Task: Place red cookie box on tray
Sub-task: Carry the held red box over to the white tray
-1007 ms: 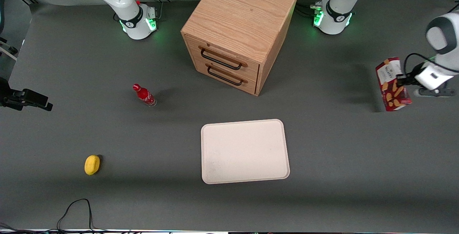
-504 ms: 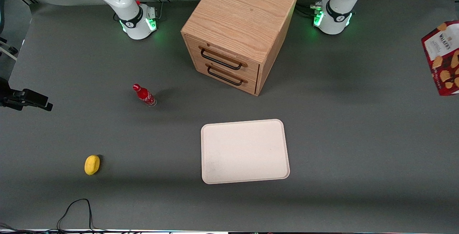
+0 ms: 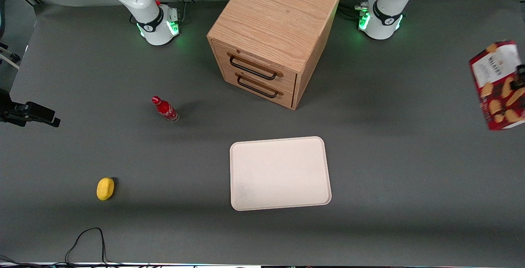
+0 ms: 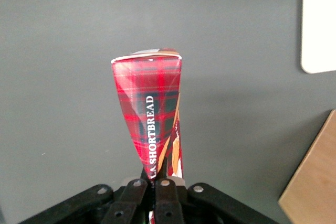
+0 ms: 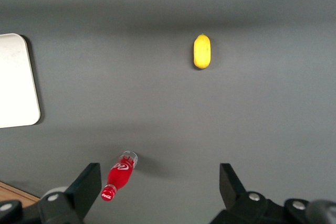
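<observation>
The wooden drawer cabinet [image 3: 274, 38] stands mid-table, its two black-handled drawers facing the front camera. In front of those drawers, nearer the camera, lies the tray [image 3: 280, 173], flat on the grey table [image 3: 389, 186] with nothing on it. Toward the parked arm's end from the cabinet stands a small red bottle [image 3: 165, 109], and nearer the camera than the bottle lies a yellow object [image 3: 105, 188], perhaps a lemon, though its outline is too small to be sure. None of these lies between the cabinet and the working arm's end.

The red cookie box [image 3: 497, 85] hangs in the air toward the working arm's end from the cabinet, tilted, white label end uppermost, well apart from the tray. The gripper [image 4: 156, 192] is clamped on the box's narrow side, its fingers [image 4: 167, 199] pinched close against the carton.
</observation>
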`<move>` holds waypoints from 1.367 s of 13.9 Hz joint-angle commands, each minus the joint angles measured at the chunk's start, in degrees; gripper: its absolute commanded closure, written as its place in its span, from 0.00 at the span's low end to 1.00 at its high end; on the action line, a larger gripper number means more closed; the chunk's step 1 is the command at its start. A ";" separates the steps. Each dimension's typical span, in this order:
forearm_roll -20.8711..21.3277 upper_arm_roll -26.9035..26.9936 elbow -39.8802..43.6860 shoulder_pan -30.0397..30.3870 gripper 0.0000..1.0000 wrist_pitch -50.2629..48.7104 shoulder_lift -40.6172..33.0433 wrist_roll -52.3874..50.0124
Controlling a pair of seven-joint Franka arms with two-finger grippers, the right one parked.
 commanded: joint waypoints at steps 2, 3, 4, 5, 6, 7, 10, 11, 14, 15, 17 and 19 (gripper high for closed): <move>-0.08 0.82 16.52 -11.37 1.00 -4.37 12.27 -14.64; -0.08 0.82 18.28 -14.19 1.00 -4.10 14.12 -17.29; -0.17 0.82 19.78 -16.91 1.00 -3.84 15.79 -19.32; -0.17 0.74 21.01 -19.64 1.00 -3.23 17.38 -22.30; -0.17 0.82 22.68 -22.01 1.00 -2.35 19.05 -26.85; -0.17 0.74 23.91 -23.95 1.00 -0.52 20.37 -30.55; -0.17 -3.55 26.47 -26.08 1.00 3.89 23.27 -39.18; -0.17 -4.79 27.78 -26.08 1.00 5.11 24.24 -41.03; 0.18 -5.07 29.02 -27.92 1.00 7.05 26.44 -41.93; 0.45 -5.07 28.68 -28.10 1.00 8.28 27.14 -41.75; 0.54 -4.98 28.41 -28.10 1.00 11.09 30.38 -41.58; 0.62 -4.98 27.45 -28.01 1.00 14.95 33.29 -41.31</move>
